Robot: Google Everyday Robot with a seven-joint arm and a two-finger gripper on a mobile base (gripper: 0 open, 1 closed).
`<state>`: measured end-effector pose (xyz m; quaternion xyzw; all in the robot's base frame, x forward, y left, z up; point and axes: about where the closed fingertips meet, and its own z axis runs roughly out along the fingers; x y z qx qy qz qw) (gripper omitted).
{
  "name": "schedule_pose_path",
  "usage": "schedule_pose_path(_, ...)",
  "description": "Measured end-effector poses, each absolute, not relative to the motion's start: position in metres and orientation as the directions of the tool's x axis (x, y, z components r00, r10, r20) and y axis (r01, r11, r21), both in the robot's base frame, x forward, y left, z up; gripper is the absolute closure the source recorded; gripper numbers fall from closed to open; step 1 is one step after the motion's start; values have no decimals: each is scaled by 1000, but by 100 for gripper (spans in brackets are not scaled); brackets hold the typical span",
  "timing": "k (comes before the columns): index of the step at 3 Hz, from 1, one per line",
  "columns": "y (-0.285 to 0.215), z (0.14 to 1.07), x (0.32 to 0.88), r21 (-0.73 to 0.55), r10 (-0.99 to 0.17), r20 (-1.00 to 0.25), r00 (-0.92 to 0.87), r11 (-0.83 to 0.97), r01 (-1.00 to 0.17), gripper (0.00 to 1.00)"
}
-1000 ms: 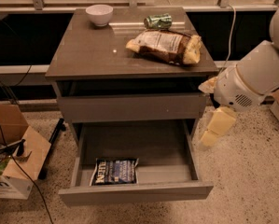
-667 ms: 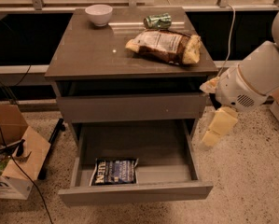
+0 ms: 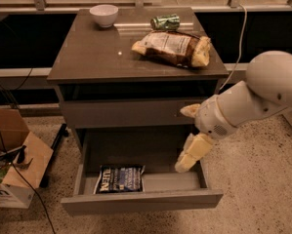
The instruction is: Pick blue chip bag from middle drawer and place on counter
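The blue chip bag (image 3: 120,178) lies flat in the front left of the open middle drawer (image 3: 140,202). It is dark navy with white lettering. My gripper (image 3: 187,135) hangs over the right side of the drawer, to the right of the bag and above it, not touching it. Its cream fingers (image 3: 193,152) are spread apart and hold nothing. The counter (image 3: 96,52) is the grey-brown top of the cabinet, above the gripper.
On the counter lie a bigger brown-and-cream bag (image 3: 172,48), a green can (image 3: 166,22) and a white bowl (image 3: 104,14). The shut grey drawer front (image 3: 126,112) sits above the open one. A cardboard box (image 3: 9,165) and cables are on the floor at left.
My gripper and arm have moved left, from beside the cabinet's right side to over the right part of the open drawer. The bag has not moved.
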<state>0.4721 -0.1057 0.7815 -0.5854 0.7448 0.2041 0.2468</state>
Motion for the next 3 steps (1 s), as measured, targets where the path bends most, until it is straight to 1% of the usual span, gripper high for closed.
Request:
schedule_pose_path(1, -88, 730, 493, 38, -736, -646, -199, 230, -972, 0)
schedule_pose_path(2, -86, 728, 491, 46, -744, -635, -209, 235, -971, 0)
schedule_pose_path(3, -74, 703, 503, 71, -754, -610, -244, 255, -964, 0)
